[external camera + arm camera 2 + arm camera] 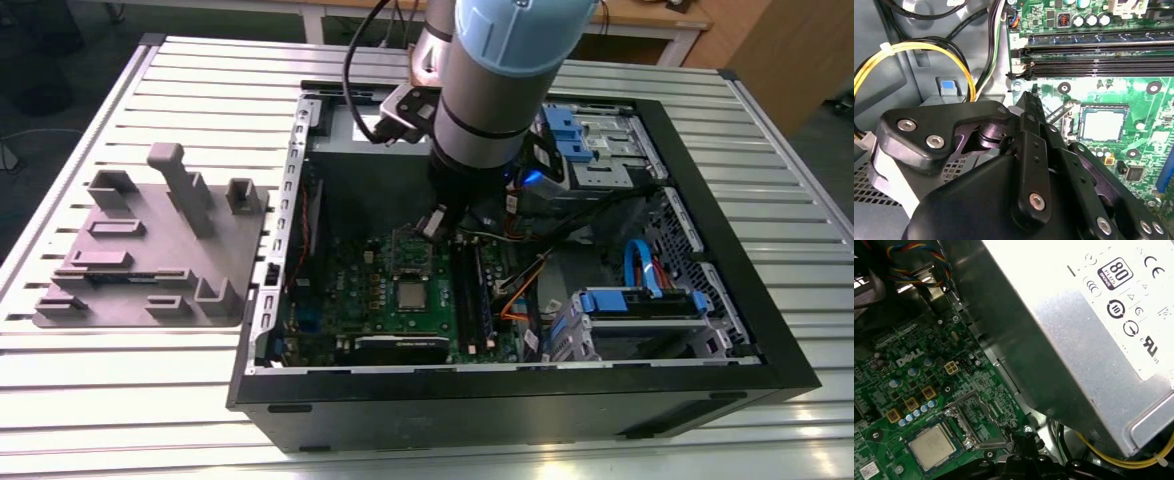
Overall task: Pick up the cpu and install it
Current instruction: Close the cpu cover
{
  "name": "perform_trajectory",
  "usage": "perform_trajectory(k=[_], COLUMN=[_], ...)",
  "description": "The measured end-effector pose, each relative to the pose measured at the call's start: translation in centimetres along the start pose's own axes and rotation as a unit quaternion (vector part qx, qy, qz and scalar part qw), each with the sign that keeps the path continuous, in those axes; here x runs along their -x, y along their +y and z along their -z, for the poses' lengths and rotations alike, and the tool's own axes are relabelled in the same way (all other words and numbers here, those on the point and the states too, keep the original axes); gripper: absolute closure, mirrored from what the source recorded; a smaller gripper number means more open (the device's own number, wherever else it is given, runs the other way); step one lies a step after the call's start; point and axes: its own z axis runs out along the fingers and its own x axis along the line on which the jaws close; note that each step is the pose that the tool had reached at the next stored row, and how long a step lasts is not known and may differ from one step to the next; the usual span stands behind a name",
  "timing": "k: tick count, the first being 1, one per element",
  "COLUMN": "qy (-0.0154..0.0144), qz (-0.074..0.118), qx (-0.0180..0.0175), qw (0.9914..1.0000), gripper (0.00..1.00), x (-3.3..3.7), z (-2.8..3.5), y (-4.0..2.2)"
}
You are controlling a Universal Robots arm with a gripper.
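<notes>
Your cpu [1102, 123] already sits in the motherboard [1149, 107] socket, with the load plate [976, 422] open beside it. Your gripper [1030, 100], fingers together and empty, hangs near its far side.

open room above the cpu [1102, 123] — power supply box [1094, 340] to one side, memory slots [1094, 65] to another

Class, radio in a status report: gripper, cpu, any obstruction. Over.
Gripper above green motherboard. Small square silvery-grey cpu lying in dark metal-framed socket, its hinged metal plate open. Nothing covering cpu.
</notes>
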Motion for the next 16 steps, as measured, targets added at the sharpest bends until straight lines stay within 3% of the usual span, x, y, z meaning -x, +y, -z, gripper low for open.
perform_trajectory(k=[6, 16], qy=[0.0054, 0.006], qz=[0.0, 0.0], qx=[-0.0037, -0.0041], qw=[0.99998, 0.99997], gripper=[0.9, 0.9], x=[0.04, 0.04], z=[0.35, 0.36], y=[0.04, 0.04])
